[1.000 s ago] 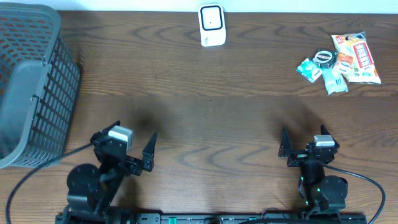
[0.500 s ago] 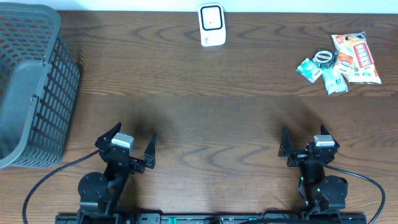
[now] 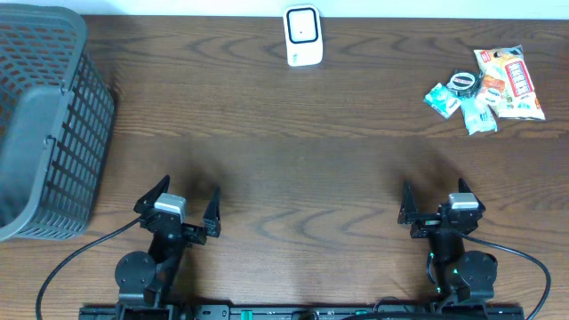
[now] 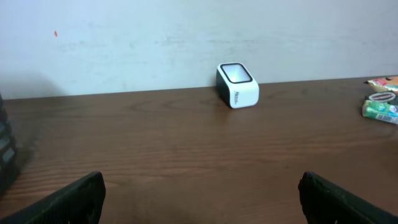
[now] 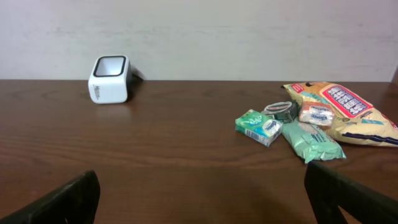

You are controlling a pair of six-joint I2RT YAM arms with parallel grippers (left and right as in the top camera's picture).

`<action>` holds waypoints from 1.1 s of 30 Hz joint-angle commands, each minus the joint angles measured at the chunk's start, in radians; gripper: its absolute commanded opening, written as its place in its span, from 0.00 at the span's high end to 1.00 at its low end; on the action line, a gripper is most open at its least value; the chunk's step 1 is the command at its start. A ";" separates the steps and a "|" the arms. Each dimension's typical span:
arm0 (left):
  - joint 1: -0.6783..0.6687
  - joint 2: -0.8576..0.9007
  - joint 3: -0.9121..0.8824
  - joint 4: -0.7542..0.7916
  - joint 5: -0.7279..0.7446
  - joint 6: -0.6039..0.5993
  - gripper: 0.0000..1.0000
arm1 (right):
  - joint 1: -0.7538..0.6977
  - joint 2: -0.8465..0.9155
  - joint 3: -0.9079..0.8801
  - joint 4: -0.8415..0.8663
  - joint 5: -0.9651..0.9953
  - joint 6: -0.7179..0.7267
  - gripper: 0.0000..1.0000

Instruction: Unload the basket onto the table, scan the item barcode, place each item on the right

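Both hands wide open, empty
The left hand (image 3: 183,203) has squared up toward 12 o'clock since a second ago; the right hand (image 3: 434,206) is unmoved. The snack packets (image 3: 487,89) lie at 2 o'clock on the bench (image 3: 293,142), the scanner (image 3: 302,36) at 12 o'clock.

A mock shop checkout: barcode scanner (image 3: 302,36), shopping basket (image 3: 44,116), snack packets (image 3: 507,84) on a table (image 3: 293,160).

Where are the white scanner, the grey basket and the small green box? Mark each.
white scanner (image 3: 302,37): overhead view, middle of its top face.
grey basket (image 3: 84,133): overhead view, mesh side wall.
small green box (image 5: 259,126): right wrist view, its front face.
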 commanded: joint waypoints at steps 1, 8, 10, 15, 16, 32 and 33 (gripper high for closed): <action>0.013 -0.011 -0.009 0.009 -0.031 -0.016 0.03 | -0.003 -0.006 -0.001 -0.005 0.001 -0.004 0.01; 0.014 -0.011 -0.016 0.017 -0.050 -0.016 0.02 | -0.003 -0.006 -0.001 -0.005 0.002 -0.004 0.01; 0.014 -0.011 -0.033 0.045 -0.050 -0.016 0.02 | -0.003 -0.006 -0.001 -0.005 0.002 -0.004 0.01; 0.015 -0.011 -0.087 0.113 -0.053 -0.028 0.03 | -0.003 -0.006 -0.001 -0.005 0.002 -0.004 0.01; 0.014 -0.011 -0.087 0.112 -0.053 -0.028 0.03 | -0.003 -0.006 -0.001 -0.005 0.001 -0.004 0.01; 0.014 -0.011 -0.087 0.002 -0.179 -0.061 0.02 | -0.003 -0.006 -0.001 -0.005 0.002 -0.004 0.01; 0.014 -0.011 -0.087 0.002 -0.177 -0.061 0.02 | -0.003 -0.006 -0.001 -0.005 0.002 -0.004 0.01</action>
